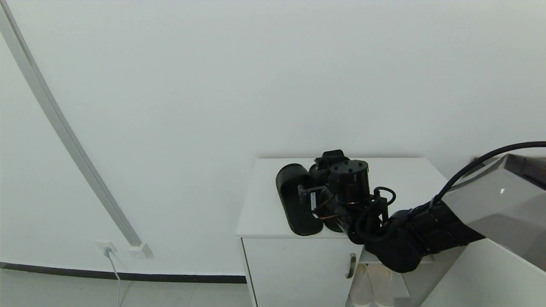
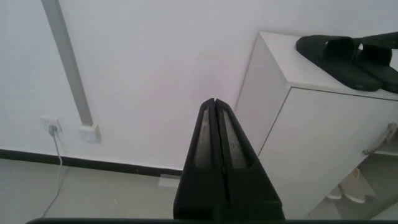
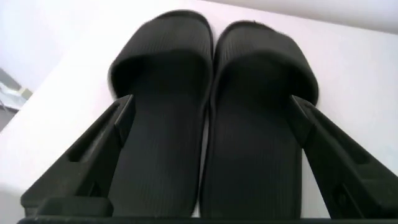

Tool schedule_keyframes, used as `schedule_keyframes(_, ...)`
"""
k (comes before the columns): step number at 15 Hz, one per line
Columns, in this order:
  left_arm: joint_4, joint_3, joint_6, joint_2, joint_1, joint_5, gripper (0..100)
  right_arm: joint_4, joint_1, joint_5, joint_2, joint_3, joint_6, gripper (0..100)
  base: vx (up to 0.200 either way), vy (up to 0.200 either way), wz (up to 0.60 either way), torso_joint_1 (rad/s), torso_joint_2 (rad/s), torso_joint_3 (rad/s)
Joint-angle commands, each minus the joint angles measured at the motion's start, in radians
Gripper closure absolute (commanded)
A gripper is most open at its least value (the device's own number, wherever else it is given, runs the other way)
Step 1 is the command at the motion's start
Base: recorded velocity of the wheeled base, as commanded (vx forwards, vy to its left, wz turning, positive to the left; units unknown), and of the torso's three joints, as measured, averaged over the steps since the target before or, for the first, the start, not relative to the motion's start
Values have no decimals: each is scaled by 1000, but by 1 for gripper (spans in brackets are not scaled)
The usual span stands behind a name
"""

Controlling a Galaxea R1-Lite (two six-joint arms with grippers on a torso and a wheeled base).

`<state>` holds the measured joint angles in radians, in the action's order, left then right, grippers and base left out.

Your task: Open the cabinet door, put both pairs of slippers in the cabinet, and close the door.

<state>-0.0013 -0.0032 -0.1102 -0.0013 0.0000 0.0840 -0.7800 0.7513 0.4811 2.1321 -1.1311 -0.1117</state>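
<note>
A pair of black slippers (image 1: 298, 200) (image 3: 211, 124) lies side by side on top of the white cabinet (image 1: 273, 213). My right gripper (image 3: 211, 106) hovers over them, open, one finger outside each slipper; whether it touches them I cannot tell. A pair of white slippers (image 1: 371, 283) (image 2: 348, 186) sits inside the cabinet, in the open right half. The left door (image 1: 298, 268) with its handle (image 1: 352, 265) stays closed. My left gripper (image 2: 214, 106) is shut on nothing, out to the left of the cabinet (image 2: 323, 124) and a little higher than its top, with the black slippers (image 2: 342, 53) in its view.
The opened right door (image 1: 477, 273) swings out at the lower right. A white wall stands behind the cabinet, with a slanted conduit (image 1: 64, 128), a socket and cable (image 1: 106, 249) low on the left. Bare floor (image 2: 81, 193) lies left of the cabinet.
</note>
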Motion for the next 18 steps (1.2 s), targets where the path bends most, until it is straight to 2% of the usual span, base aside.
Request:
schedule_keyframes(1, -2, 0, 0, 1, 0, 0, 100, -7, -3, -9, 34, -3, 1, 0, 0, 0, 0, 0, 0, 0)
schedule_keyframes(6, 0, 0, 1, 1, 0, 0, 100, -15, -20, -13, 103, -56, -3, 0, 0, 0, 0, 0, 0, 0)
schedule_keyframes(15, 0, 0, 0, 1, 0, 2, 100, -10, -67, -25, 242, -248, 41, 0, 0, 0, 0, 0, 0, 0)
schedule_keyframes(16, 0, 0, 0, 1, 0, 2, 100, -10, -69, -25, 252, -254, 47, 100, 0, 0, 0, 0, 0, 0)
schedule_keyframes(18, -2, 0, 1, 1, 0, 0, 100, -10, -76, -25, 253, -274, 53, 100, 0, 0, 0, 0, 0, 0)
